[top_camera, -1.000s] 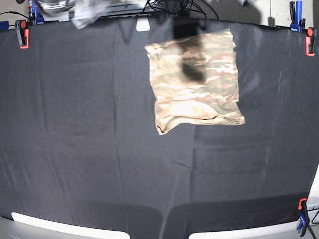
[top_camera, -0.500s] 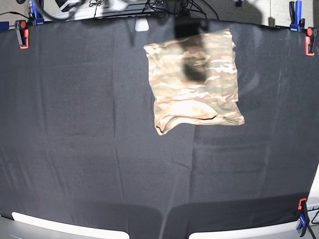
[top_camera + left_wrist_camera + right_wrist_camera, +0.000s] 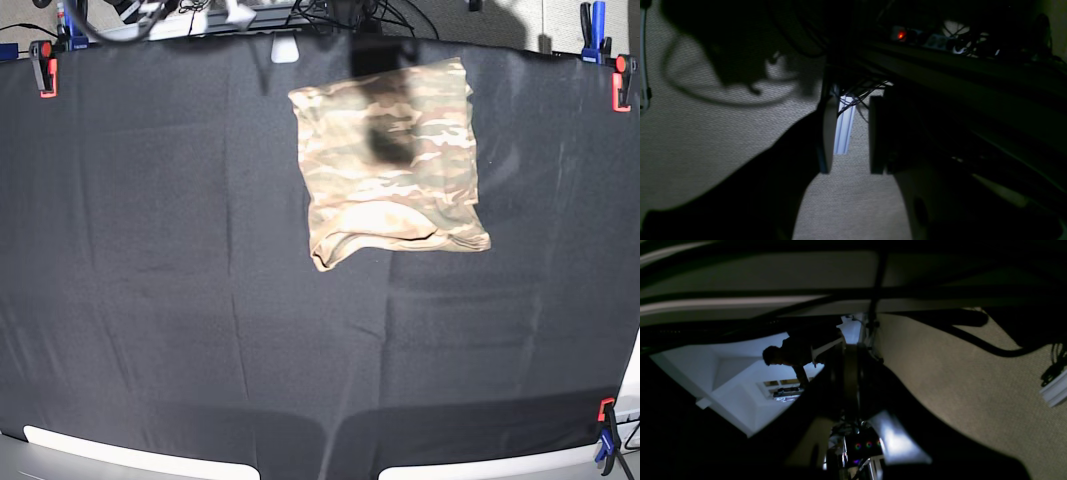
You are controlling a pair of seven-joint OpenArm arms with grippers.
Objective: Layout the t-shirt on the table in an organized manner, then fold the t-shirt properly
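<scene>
Folded, slightly rumpled camouflage t-shirt (image 3: 400, 155)

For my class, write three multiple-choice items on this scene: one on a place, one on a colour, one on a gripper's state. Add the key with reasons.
1. Where does the camouflage-print cloth t-shirt lie?
A) On the black-covered table
B) Inside a basket
C) On a chair

2. What colour is the cloth covering the table?
A) White
B) Black
C) Yellow

3. How does the left gripper stand?
A) Shut on the t-shirt
B) Shut on a cup
C) Open and empty

Key:
1 A: the base view shows the shirt resting in the table's upper part, right of that picture's middle.
2 B: in the base view dark black cloth spreads all around the shirt.
3 C: the left wrist view shows a gap between its fingertips, with floor seen beyond.
</scene>
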